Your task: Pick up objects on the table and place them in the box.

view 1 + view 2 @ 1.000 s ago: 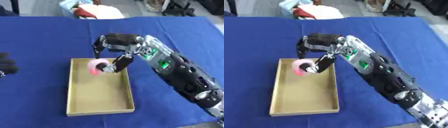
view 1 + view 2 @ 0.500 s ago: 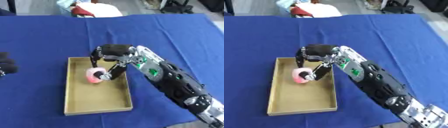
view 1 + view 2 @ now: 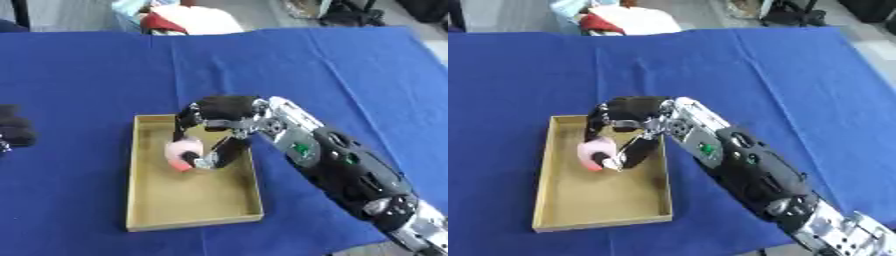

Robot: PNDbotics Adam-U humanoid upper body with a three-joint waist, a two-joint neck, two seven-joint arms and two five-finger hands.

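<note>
While the right robot hand grasps the pink object inside the box, at frame centre, I'd keep it on the floor while letting go; left robot hand idles open at left edge

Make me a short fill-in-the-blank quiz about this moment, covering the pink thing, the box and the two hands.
1. The right hand holds a small ______ object between its fingers and thumb.
2. That object rests on the floor of the tan ______.
3. The table is covered with a ______ cloth.
4. The left hand shows at the ______ edge of the left eye view, away from the box.

Missing words: pink; box; blue; left
</note>
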